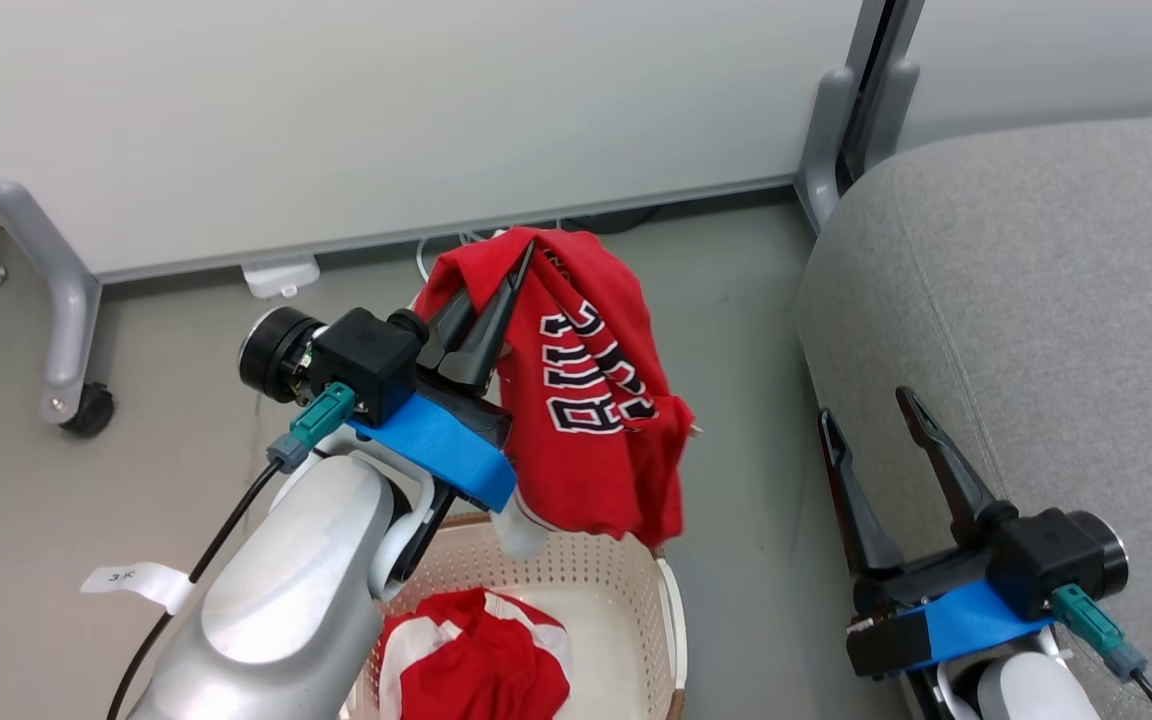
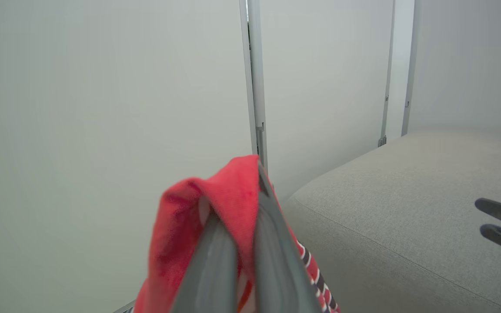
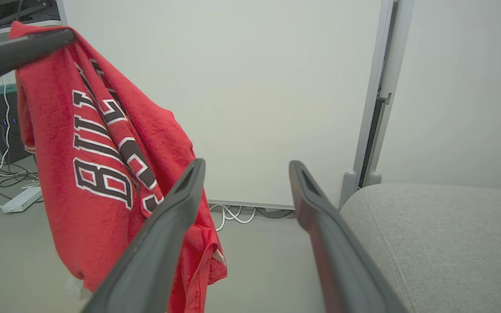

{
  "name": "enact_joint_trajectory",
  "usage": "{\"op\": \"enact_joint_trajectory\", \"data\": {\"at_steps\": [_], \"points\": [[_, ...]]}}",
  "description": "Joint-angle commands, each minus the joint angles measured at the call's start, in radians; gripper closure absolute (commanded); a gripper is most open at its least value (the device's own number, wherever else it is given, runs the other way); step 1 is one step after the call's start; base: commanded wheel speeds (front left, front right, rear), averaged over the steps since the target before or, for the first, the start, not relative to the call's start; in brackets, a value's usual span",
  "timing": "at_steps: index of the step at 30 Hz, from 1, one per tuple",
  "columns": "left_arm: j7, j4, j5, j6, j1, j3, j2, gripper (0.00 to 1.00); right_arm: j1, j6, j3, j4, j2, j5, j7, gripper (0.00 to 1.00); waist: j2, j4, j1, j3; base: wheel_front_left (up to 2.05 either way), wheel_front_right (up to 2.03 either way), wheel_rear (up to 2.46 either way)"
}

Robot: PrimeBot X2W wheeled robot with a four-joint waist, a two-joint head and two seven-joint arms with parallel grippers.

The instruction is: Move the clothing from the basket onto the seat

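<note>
Clothing [image 1: 591, 400] hangs from the clamped left claw [image 1: 519, 262]; right claw [image 1: 864, 404] gapes empty beside seat [image 1: 1036, 300].

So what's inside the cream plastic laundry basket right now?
A crumpled red-and-white fabric garment lies inside the cream perforated plastic basket, beside a bare stretch of its floor. The robot's pale left forearm covers the basket's left part, so anything there is hidden.

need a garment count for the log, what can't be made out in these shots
- Cream perforated plastic basket: in the head view, the bottom edge and the pale left forearm hide most of it, so the red garments inside can't be counted.
- Hanging red jersey: folds hide part of its lettering in the head and right wrist views.
- Grey fabric sofa: cut off by the right edge of the head view.
</note>
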Motion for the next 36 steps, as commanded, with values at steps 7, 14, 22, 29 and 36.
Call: {"op": "enact_joint_trajectory", "data": {"at_steps": [7, 14, 22, 29, 36], "points": [[-0.005, -0.059, 0.017, -0.007, -0.010, 0.006, -0.010, 1.00, 0.056, 0.000, -0.004, 0.004, -0.002, 0.012, -0.004, 0.00, -0.0001, 0.008, 0.0002, -0.064, 0.00, 0.00, 0.00], [-0.005, -0.104, 0.015, -0.010, -0.020, -0.013, -0.003, 1.00, 0.075, 0.000, -0.003, 0.006, -0.002, 0.017, -0.004, 0.00, -0.0001, 0.007, 0.0002, -0.095, 0.00, 0.00, 0.00], [0.000, -0.125, 0.014, -0.003, -0.019, -0.021, 0.008, 1.00, 0.084, 0.000, 0.004, 0.001, -0.002, 0.029, -0.004, 0.00, -0.0001, 0.012, 0.0002, -0.106, 0.00, 0.00, 0.00], [0.001, -0.134, 0.017, 0.006, -0.022, -0.030, 0.008, 1.00, 0.045, 0.000, 0.034, -0.001, -0.002, 0.036, -0.004, 0.00, -0.0001, 0.015, 0.0002, -0.100, 0.00, 0.00, 0.00], [0.001, -0.141, 0.022, 0.009, -0.035, -0.041, 0.004, 1.00, -0.055, 0.000, 0.137, 0.001, -0.030, 0.045, -0.004, 0.00, -0.0001, 0.021, 0.0002, -0.079, 0.00, 0.00, 0.00]]}}
